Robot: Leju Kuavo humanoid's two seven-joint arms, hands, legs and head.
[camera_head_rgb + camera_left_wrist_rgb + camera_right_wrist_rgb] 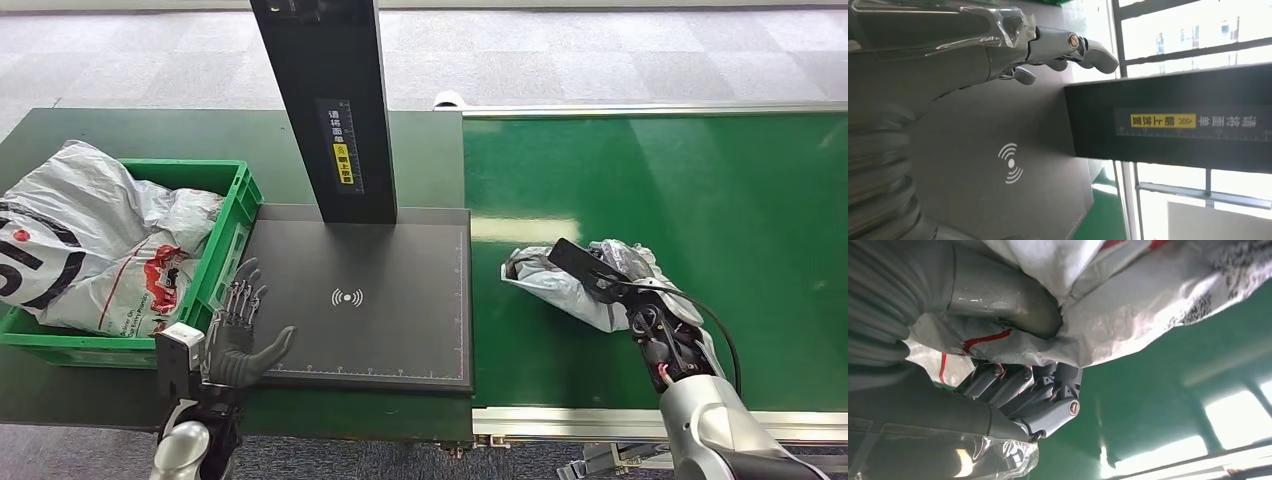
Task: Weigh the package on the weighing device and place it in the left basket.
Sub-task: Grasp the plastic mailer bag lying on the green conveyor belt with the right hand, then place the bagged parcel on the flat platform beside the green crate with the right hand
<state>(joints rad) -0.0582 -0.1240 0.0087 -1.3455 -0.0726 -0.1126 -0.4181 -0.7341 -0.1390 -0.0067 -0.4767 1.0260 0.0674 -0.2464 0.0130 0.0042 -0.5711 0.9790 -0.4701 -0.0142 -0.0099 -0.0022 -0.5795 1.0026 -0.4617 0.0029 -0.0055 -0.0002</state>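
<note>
Gripping the package (570,285) w/ thumb and fingers (1048,390) clamped on its crumpled grey plastic, right hand (655,325) is out over the green conveyor belt (700,180), just beside the scale's right edge. Package is held above the belt. Left hand (235,330) is released, fingers spread, over the near-left corner of the black weighing device (380,320). Green basket (225,250) at the counter's left holds other bagged parcels (90,250).
</note>
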